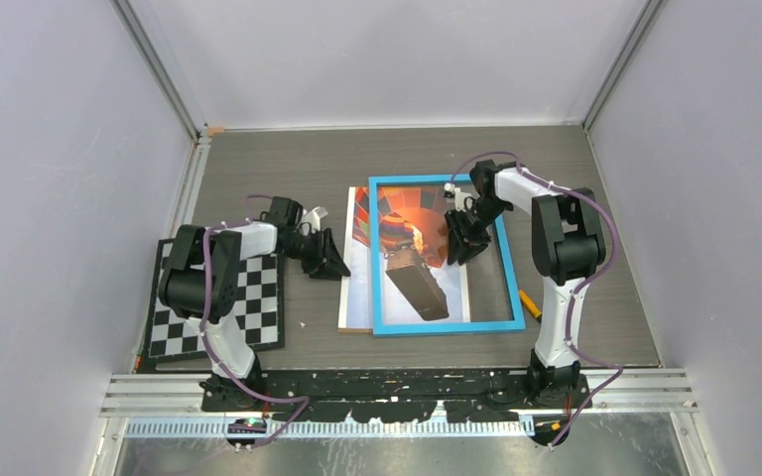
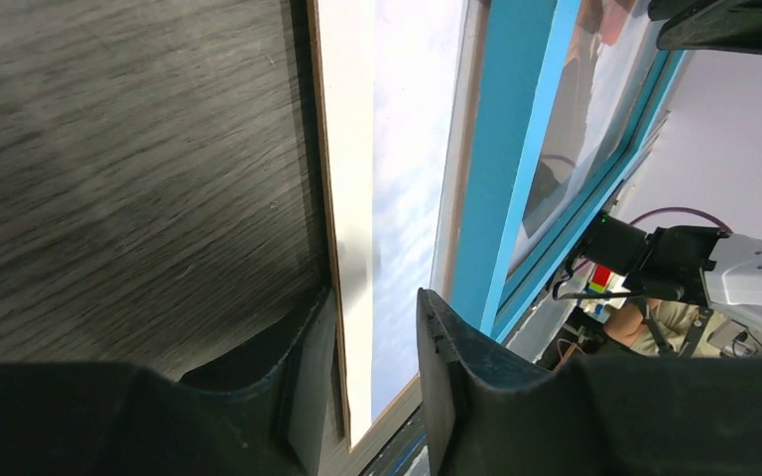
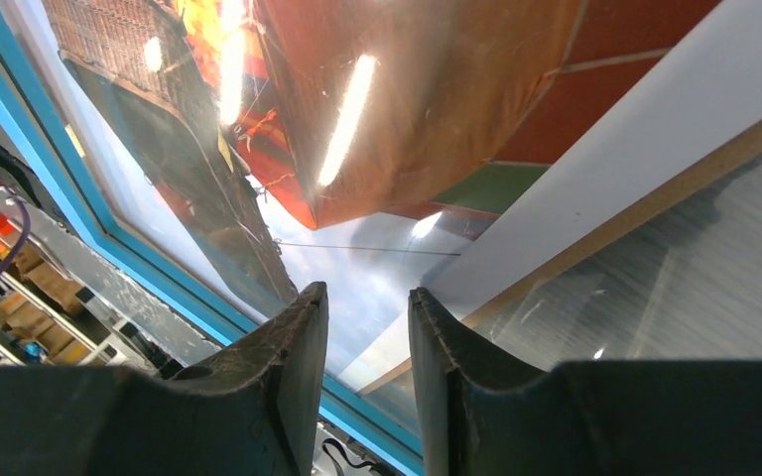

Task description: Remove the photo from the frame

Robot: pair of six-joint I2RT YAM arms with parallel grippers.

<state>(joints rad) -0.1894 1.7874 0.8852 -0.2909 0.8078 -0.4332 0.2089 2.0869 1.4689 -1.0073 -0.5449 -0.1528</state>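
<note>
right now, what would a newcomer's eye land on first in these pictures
First, the bright blue frame in the middle of the table, lying askew over a vivid orange hot-air balloon photo whose left strip sticks out past it. Then the grippers on either side: the left gripper at the photo's exposed left edge, the right gripper over the frame's right half. A black-and-white checkerboard lies at the far left.
</note>
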